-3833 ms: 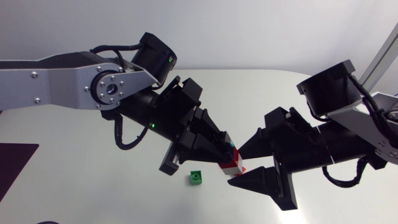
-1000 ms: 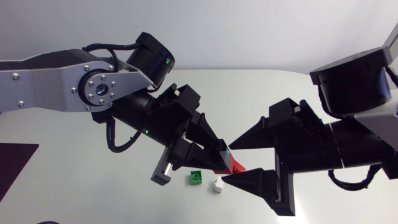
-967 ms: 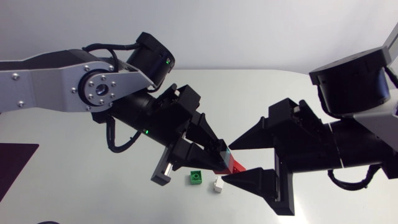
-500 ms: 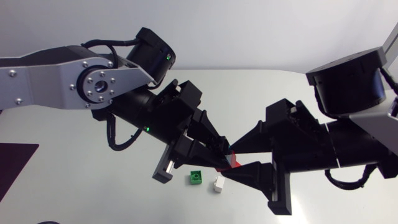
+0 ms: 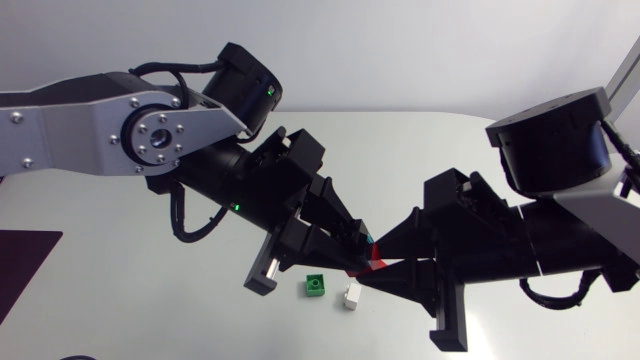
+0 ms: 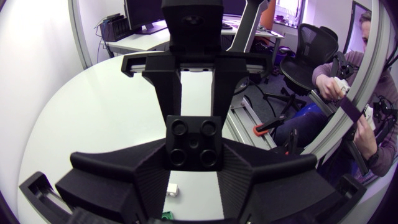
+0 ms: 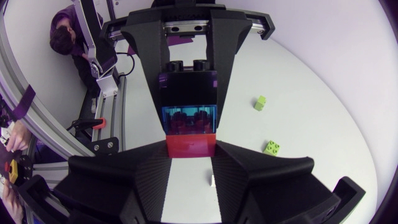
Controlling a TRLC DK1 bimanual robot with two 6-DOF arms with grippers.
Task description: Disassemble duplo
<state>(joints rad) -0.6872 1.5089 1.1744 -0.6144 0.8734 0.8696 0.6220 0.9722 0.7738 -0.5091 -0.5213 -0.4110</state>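
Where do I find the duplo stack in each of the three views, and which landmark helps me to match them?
Head view: the duplo stack is above the table, between the left gripper and the right gripper, mostly hidden.
Left wrist view: its dark studded end sits between that gripper's fingers.
Right wrist view: purple, blue and red bricks, red end between that gripper's fingers.
Landmark: the small white brick lying below the stack; only a sliver in the right wrist view.

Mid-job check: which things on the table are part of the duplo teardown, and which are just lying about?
Job: duplo stack, held by left gripper and right gripper; loose green brick, white brick, light green brick.
Lying about: dark mat at the table's edge.
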